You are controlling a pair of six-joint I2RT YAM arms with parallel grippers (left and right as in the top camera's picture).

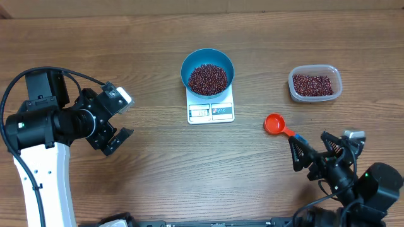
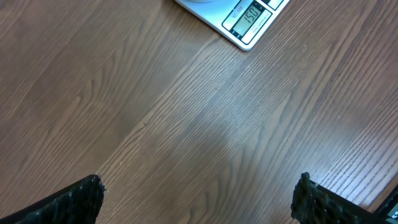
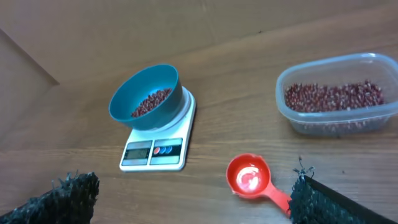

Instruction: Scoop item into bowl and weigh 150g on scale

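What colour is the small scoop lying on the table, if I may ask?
Red; the scoop shows best in the right wrist view.

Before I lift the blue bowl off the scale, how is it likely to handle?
The blue bowl holds a heap of beans, so probably bottom-heavy and steady, though tilting could spill them. It is about as wide as the scale, so a sideways push may slide it off.

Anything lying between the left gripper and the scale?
Nothing. Only bare table lies between the left gripper and the scale, as the overhead and left wrist views show.
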